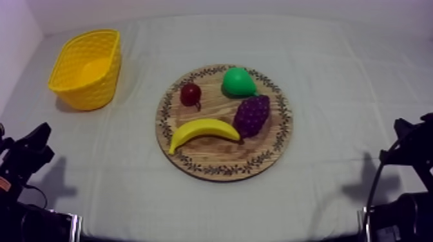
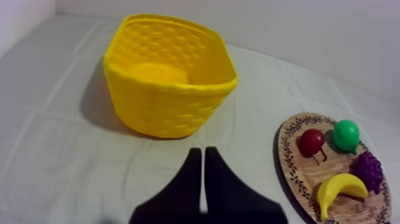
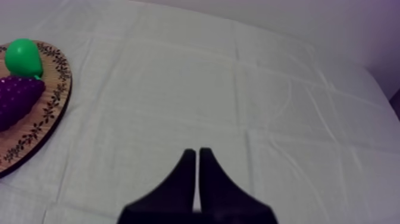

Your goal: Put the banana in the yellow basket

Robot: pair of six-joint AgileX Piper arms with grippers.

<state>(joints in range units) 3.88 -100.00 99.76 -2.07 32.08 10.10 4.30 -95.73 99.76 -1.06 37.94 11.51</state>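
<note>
The grey-white cloth [image 1: 348, 83] covers the whole table as I watch from my remote station, with both arms low at the near edge, 1 at each side.

The round wooden board [image 1: 223, 172], patterned round its rim, lies at mid-table and carries 4 toy fruits. The yellow basket [image 1: 96, 90] stands upright on the cloth at the far left, well apart from the board.

My left gripper [image 2: 202, 150] hangs over bare cloth short of the basket, its 2 black fingers pressed together as a narrow wedge with nothing between them. My right gripper [image 3: 197, 151] is likewise closed on nothing, over bare cloth to the side of the board's pear-and-grapes edge.

The banana [image 1: 203, 130] lies on the near left part of the board, arched with both tips toward the near edge. Its right tip is just beside or touching the bunch of grapes [image 1: 251, 116]; I cannot tell which.

The purple grapes lie on the board's right half. The green pear [image 1: 238, 82] sits at the far side, just beside the grapes. The small red fruit [image 1: 190, 94] rests left of the pear, beyond the banana.
</note>
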